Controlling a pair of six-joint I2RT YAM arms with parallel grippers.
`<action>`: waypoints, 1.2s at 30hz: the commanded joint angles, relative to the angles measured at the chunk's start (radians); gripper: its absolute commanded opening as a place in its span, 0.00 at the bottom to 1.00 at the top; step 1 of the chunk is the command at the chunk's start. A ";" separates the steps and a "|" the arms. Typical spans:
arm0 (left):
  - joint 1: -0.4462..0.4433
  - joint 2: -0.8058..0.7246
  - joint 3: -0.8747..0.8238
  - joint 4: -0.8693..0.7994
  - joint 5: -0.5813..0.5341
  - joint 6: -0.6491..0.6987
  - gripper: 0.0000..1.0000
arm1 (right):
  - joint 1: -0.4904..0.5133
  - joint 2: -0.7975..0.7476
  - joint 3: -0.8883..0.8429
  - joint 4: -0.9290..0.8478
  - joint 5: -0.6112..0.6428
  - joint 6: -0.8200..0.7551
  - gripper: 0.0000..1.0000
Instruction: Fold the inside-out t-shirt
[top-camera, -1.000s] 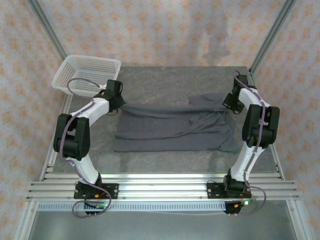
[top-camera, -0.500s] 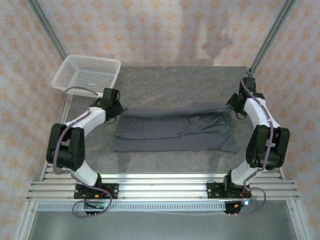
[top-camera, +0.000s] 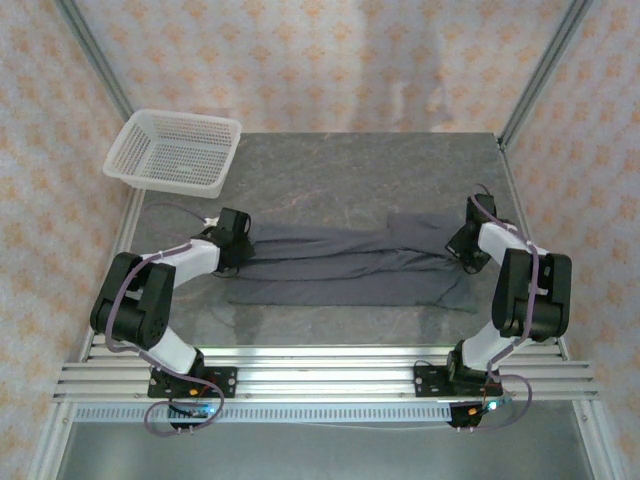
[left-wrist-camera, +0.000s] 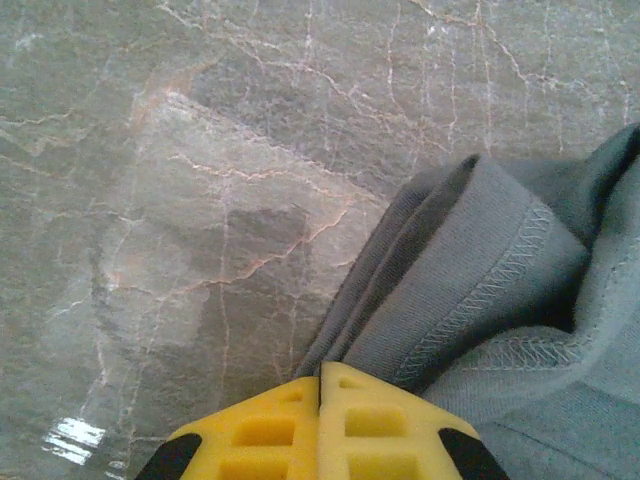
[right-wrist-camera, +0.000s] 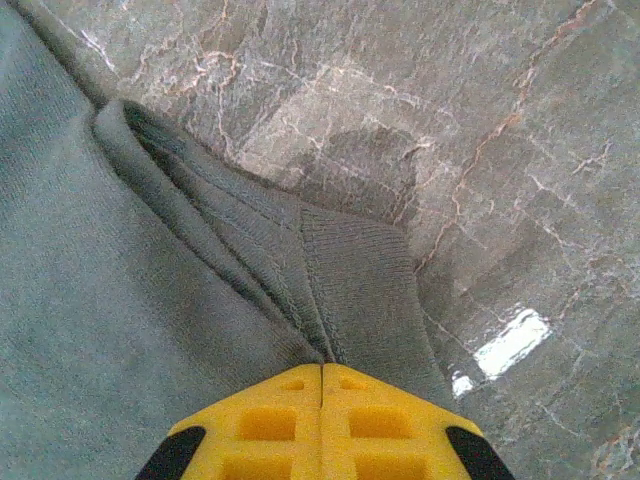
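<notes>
At the near edge of the table (top-camera: 350, 170), a left arm (top-camera: 140, 300) and a right arm (top-camera: 525, 290), both white and black, are bolted side by side onto a metal rail (top-camera: 320, 372). Both arms are bent low over the grey marbled tabletop.

The left gripper (left-wrist-camera: 320, 372) is seen with its yellow fingers pressed together. A folded hem of the t-shirt (top-camera: 350, 270) is pinched between them. The stitched edge is bunched up just ahead of the fingertips and to their right. Bare stone is seen ahead and to the left of this gripper.

The right gripper (right-wrist-camera: 321, 370) is likewise closed tight on cloth. A folded, hemmed edge of the shirt is clamped at its fingertips. In its wrist view, fabric is spread away to the left and glossy tabletop is seen to the right.

From above, the dark slate-grey shirt is stretched in a long, narrow, wrinkled band between the two grippers, with one end held at each. It is laid across the middle of the table. A lower layer reaches a little nearer the arm bases than the held edge does.

Beyond the grippers, grey tabletop is seen up to the far edge. A white plastic mesh basket (top-camera: 175, 150) is set past the left gripper at the far left corner, well apart from the shirt.
</notes>
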 joint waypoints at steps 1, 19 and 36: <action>0.001 -0.049 -0.021 -0.008 -0.101 -0.025 0.11 | -0.006 -0.014 -0.009 0.018 0.058 0.034 0.05; -0.051 -0.500 -0.010 -0.092 0.146 0.171 0.50 | 0.025 0.161 0.343 -0.013 -0.038 -0.108 0.49; -0.093 -0.602 -0.066 -0.119 0.151 0.177 0.58 | 0.066 0.545 0.662 -0.160 -0.057 -0.133 0.27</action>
